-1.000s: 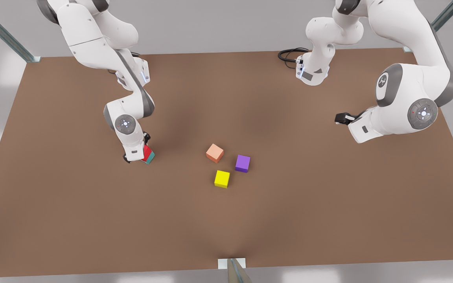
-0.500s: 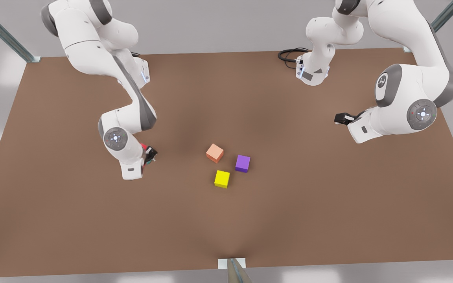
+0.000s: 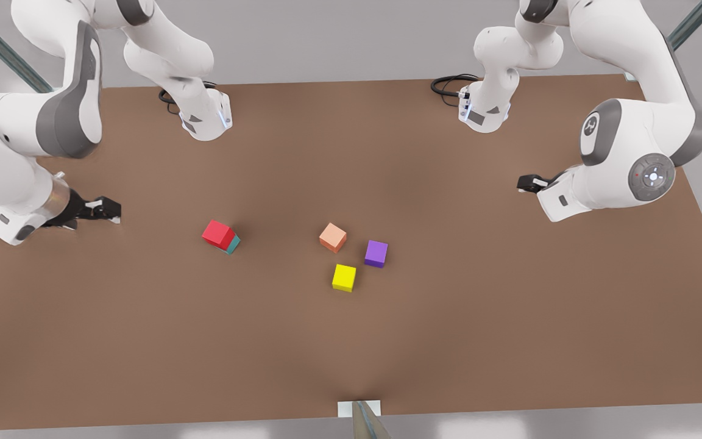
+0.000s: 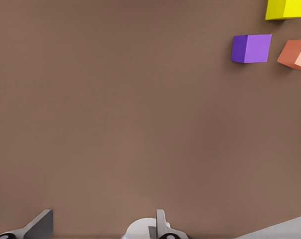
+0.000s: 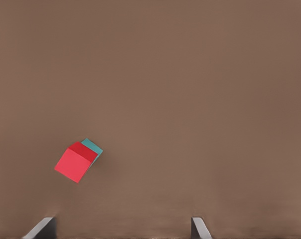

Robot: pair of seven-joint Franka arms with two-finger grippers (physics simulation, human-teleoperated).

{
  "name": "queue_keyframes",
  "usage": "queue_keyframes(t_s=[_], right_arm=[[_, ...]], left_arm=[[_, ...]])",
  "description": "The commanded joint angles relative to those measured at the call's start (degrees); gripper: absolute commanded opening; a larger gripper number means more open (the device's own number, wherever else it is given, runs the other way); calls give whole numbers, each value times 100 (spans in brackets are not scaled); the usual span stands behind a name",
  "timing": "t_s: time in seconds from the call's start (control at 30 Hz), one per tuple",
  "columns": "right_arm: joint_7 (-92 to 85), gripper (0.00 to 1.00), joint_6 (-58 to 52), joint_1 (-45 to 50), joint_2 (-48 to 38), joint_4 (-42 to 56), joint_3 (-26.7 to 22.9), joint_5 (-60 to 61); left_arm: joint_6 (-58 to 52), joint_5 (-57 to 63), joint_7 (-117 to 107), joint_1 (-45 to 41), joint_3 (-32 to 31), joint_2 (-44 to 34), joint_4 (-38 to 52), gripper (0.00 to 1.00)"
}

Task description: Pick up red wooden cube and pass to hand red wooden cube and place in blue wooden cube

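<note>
The red wooden cube (image 3: 218,233) rests on top of the blue wooden cube (image 3: 233,244), slightly offset, left of the table's middle in the front view. The right wrist view shows the same stack, red wooden cube (image 5: 73,163) over the teal edge of the blue wooden cube (image 5: 93,146). My right gripper (image 3: 107,210) hovers open at the front view's left, well clear of the stack, its fingertips (image 5: 199,226) wide apart. Over at the front view's right, my left gripper (image 3: 524,183) waits open with nothing in it.
A salmon-orange cube (image 3: 333,237), a purple cube (image 3: 376,253) and a yellow cube (image 3: 343,277) lie close together at the table's middle. Both arm bases (image 3: 205,119) stand at the far edge, with a black cable (image 3: 448,83) beside the right-hand one.
My right gripper has let go of the red cube on the blue cube and pulled far back toward the front view's left. The left arm has stayed put.
</note>
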Motion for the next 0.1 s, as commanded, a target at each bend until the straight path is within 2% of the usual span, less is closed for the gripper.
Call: queue_keyframes(t_s=[0.0, 0.07], right_arm=[[2004, 100, -613, -22, -195, -231, 10, 239], [1943, 100, -490, -57, -195, -249, 10, 186]], left_arm=[[-15, 1, -1, -16, 0, -10, 4, 100], [-15, 1, -10, -25, -9, -10, 4, 100]])
